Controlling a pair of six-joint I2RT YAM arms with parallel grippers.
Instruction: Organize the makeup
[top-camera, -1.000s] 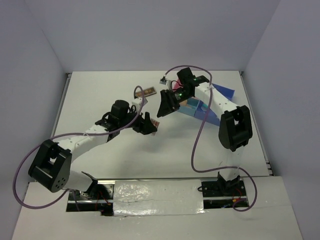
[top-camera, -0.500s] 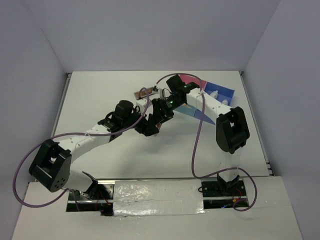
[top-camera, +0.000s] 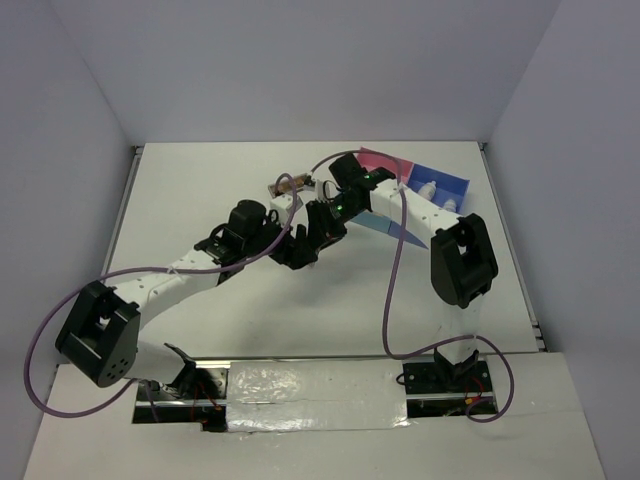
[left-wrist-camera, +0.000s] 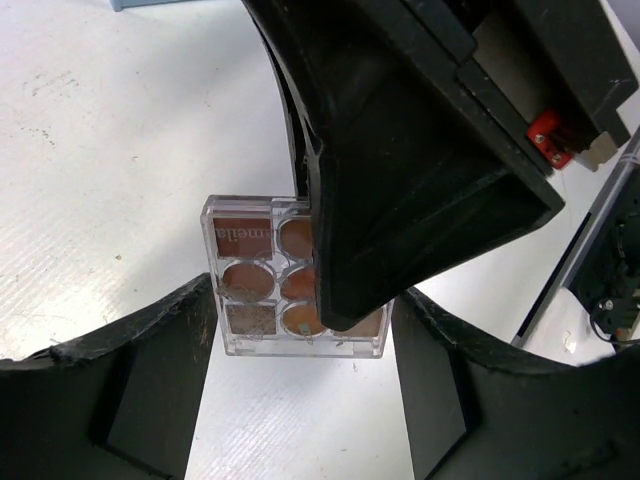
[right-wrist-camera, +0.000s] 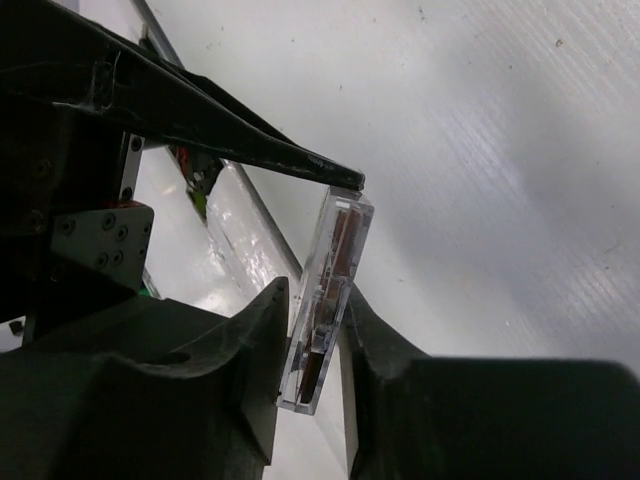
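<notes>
A clear palette with brown and orange pans (left-wrist-camera: 250, 280) hangs above the table, with both grippers on it. My left gripper (left-wrist-camera: 302, 300) has its wide-set fingers against the palette's two side edges. My right gripper (right-wrist-camera: 318, 300) is shut on the palette's (right-wrist-camera: 335, 260) flat faces, seen edge-on there. In the left wrist view one right finger (left-wrist-camera: 400, 200) covers part of the pans. From above, the left gripper (top-camera: 298, 250) and the right gripper (top-camera: 318, 232) meet mid-table and hide the palette. A flat brown palette (top-camera: 288, 185) lies behind them. Small white bottles (top-camera: 428, 188) sit in the tray.
The pink-and-blue compartment tray (top-camera: 452, 182) stands at the back right, partly under the right arm. Purple cables loop over both arms. White walls close the table on three sides.
My right arm moved down a little beside the left gripper, and its fingers closed on the held palette. The left arm barely moved.
</notes>
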